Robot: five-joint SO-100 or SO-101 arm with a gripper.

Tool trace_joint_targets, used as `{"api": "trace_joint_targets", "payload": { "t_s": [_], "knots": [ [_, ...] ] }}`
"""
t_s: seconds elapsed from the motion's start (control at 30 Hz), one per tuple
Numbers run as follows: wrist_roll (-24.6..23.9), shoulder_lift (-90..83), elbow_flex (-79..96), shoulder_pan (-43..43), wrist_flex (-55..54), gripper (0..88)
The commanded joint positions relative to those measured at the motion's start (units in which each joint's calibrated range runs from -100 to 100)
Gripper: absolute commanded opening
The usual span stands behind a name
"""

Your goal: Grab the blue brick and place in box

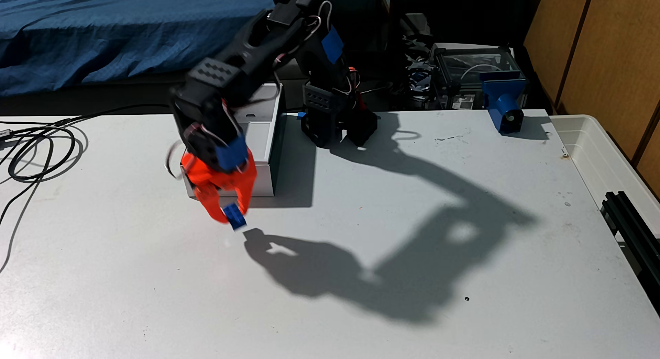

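Fixed view: blue brick (pixel 235 217) pinched at tips of orange gripper (pixel 233 216), just above table (pixel 357 273).

One brick is seen, small, bright blue, studs blurred; jaws are closed narrowly on it. One white box (pixel 267 145) is seen directly behind gripper, open-topped. Also counted: one blue mount (pixel 504 105), one translucent tub (pixel 607 155), cables (pixel 39 145) at left.

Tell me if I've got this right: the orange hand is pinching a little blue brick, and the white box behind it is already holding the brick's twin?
Not quite. In the fixed view the hand does pinch the blue brick, but the visible inside of the box behind it shows no second brick.
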Motion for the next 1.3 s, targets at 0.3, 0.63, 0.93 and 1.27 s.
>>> {"api": "trace_joint_targets", "payload": {
  "t_s": [0.3,0.63,0.93,1.27],
  "knots": [
    [4.2,-3.4,-17.8,7.5,13.0,1.0],
    [8.4,-14.8,-6.3,12.1,13.0,1.1],
    [14.6,-25.2,7.3,15.8,13.0,1.4],
    [22.0,-28.8,17.1,20.0,10.8,1.5]
  ]
}}
